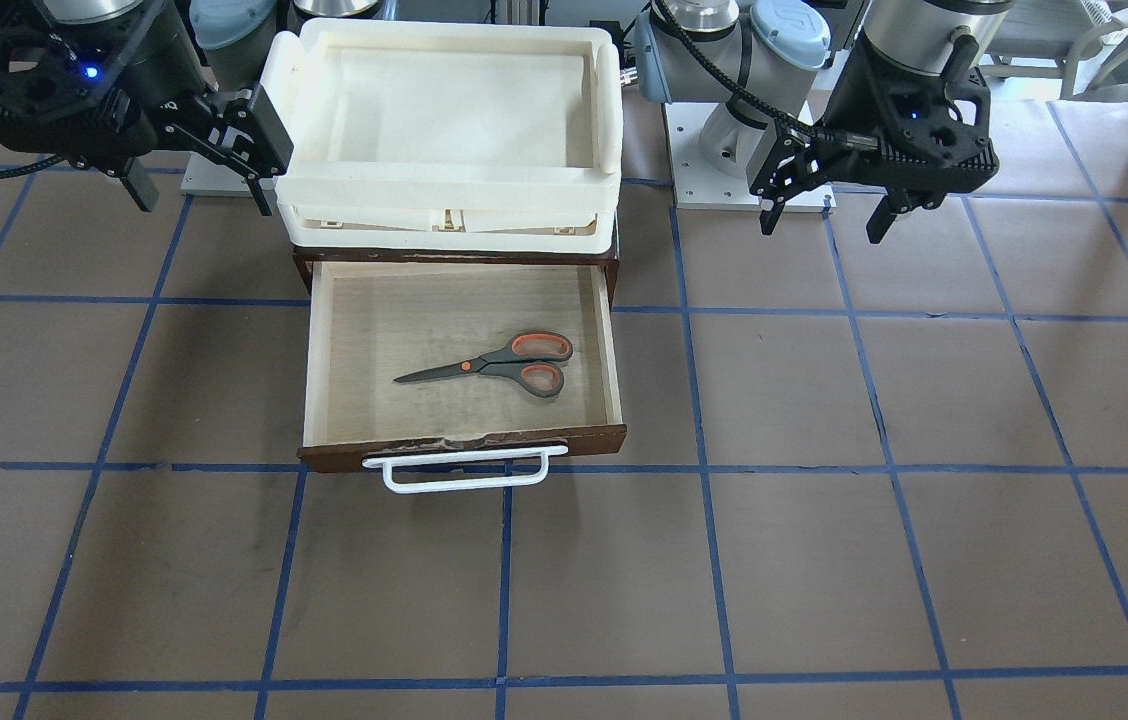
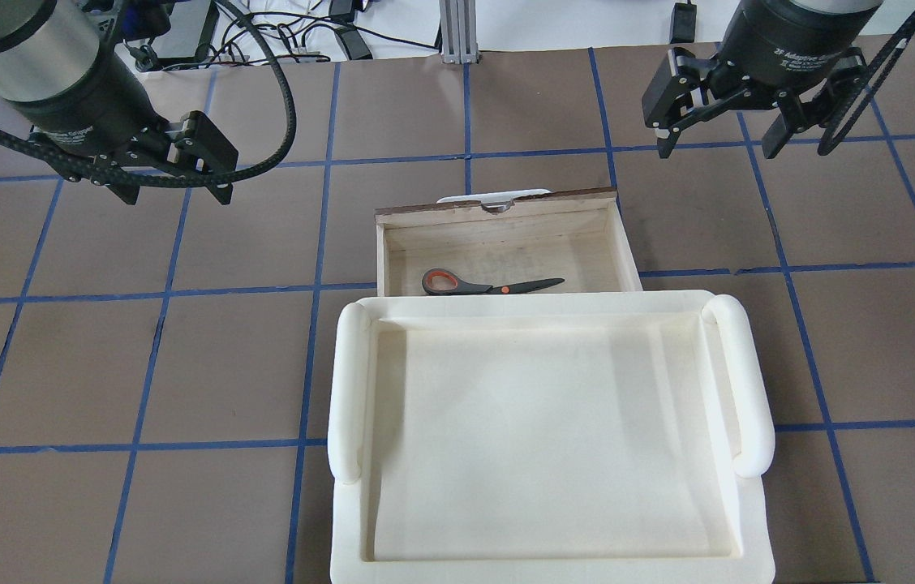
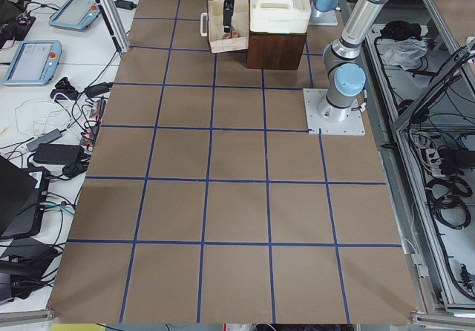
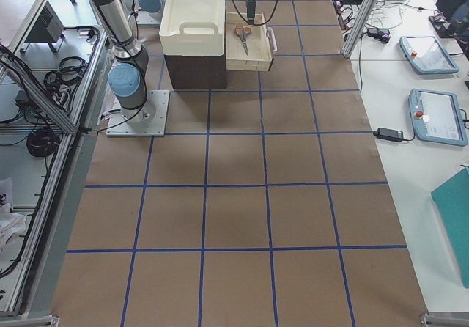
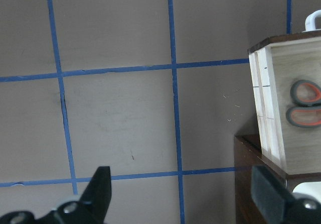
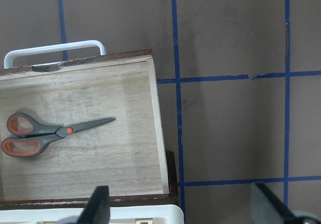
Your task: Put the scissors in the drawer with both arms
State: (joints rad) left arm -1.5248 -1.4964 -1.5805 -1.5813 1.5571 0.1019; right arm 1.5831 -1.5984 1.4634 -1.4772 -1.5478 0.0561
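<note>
The scissors (image 1: 499, 365), with dark grey handles lined orange-red, lie flat on the pale floor of the open drawer (image 1: 464, 447), blades closed. They also show in the overhead view (image 2: 490, 285), the left wrist view (image 5: 303, 103) and the right wrist view (image 6: 45, 133). The drawer (image 2: 498, 207) is pulled out, with its white bar handle (image 1: 464, 470) at the front. My left gripper (image 2: 175, 191) is open and empty, raised over the table well to one side of the drawer. My right gripper (image 2: 717, 146) is open and empty, raised on the other side.
A cream-white plastic tray (image 2: 547, 560) sits on the dark brown cabinet (image 5: 246, 174) above the drawer. The brown table (image 1: 824, 560) has a blue tape grid. The arm bases (image 1: 724, 140) stand behind the cabinet.
</note>
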